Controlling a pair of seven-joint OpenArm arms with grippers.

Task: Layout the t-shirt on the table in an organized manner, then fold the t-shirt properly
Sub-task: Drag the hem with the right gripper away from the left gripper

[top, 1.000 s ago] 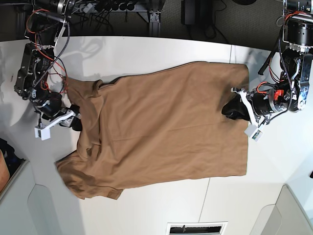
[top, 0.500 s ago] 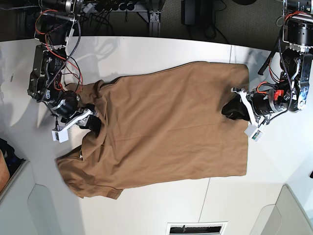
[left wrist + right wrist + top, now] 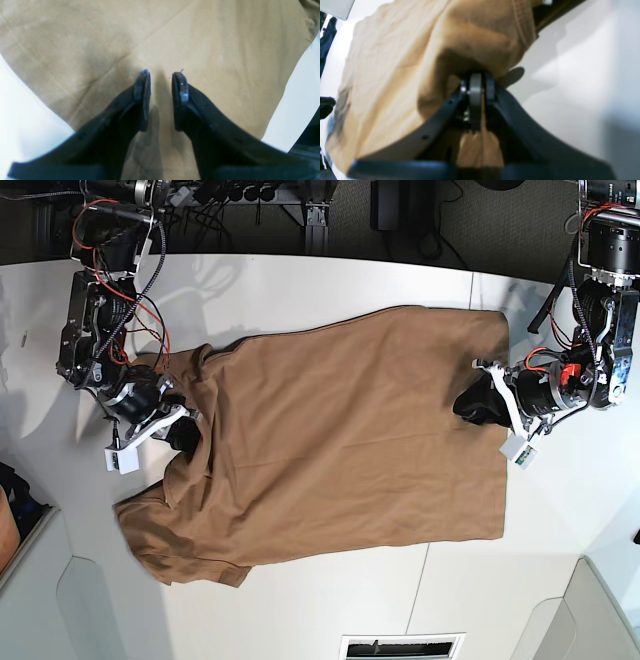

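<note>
Now my right end effector (image 3: 477, 86) pinches the soft tan-brown cotton t-shirt (image 3: 340, 440); my left end effector (image 3: 161, 82) hangs part open over it. Pulling unevenly could bunch the collar.

Power strip (image 3: 222, 192): seen beyond the far edge, plugs inserted.
Black post (image 3: 388, 205): seen upright on the dark floor behind.
Vent grille (image 3: 402, 647): set at the near edge.
Dark cloth (image 3: 14, 484): glimpsed at the left margin.
</note>
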